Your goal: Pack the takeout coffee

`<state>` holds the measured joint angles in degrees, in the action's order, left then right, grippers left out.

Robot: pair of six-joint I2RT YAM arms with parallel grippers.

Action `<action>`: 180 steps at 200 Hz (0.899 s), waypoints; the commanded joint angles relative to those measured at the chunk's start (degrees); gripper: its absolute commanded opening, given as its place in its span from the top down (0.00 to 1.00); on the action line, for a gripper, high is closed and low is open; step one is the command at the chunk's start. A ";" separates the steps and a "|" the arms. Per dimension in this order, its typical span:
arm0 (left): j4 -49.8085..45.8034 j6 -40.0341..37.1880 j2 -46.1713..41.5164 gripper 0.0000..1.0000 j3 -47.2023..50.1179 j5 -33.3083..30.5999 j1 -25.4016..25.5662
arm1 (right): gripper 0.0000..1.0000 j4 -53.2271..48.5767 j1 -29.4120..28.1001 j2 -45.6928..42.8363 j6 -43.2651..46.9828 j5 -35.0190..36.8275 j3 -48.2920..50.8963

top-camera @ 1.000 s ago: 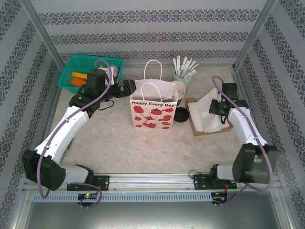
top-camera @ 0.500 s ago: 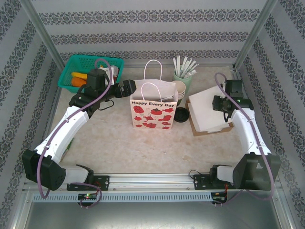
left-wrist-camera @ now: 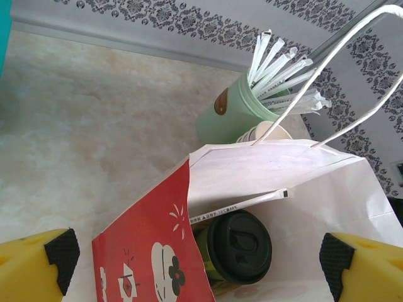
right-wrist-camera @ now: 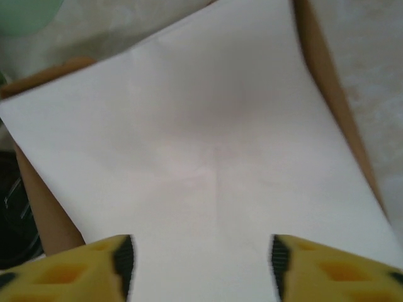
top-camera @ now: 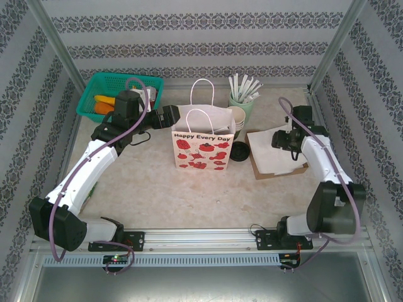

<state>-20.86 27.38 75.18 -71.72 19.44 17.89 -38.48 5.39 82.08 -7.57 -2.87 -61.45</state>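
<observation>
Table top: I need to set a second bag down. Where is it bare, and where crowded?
Bare: the table in front of the paper bag, between the left arm and right arm. Crowded: right of the bag, with stick holder, cup stack, a round black item and napkin tray close together.

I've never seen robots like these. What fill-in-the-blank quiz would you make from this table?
1. The white paper bag with red print holds a dark green paper cup with a round ____ lid.
2. The white sticks stand in a pale ____ holder.
3. The right gripper, jaws ____, hovers over white paper sheets.
Missing words: black; green; open.
</observation>
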 commanded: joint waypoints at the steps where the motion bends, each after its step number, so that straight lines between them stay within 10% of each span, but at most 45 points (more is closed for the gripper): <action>1: 1.65 -0.64 0.10 0.00 -0.02 0.41 -0.05 | 0.34 1.45 -0.15 5.45 -0.10 -3.82 -1.40; 61: 1.44 -0.48 -0.05 0.00 0.61 -0.05 -0.02 | 0.34 1.92 -0.99 19.60 -2.48 2.39 -5.93; 110: 1.22 -0.51 -0.02 0.00 0.51 -0.28 -0.04 | 0.73 2.65 -1.27 18.56 -2.32 4.43 -5.97; 180: 1.26 -0.44 0.49 0.00 0.27 -0.02 0.00 | 0.78 0.18 -1.34 13.93 -1.52 4.28 -6.10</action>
<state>-20.86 27.40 75.33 -71.72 19.42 17.89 -36.77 4.60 98.96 -9.19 0.43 -66.61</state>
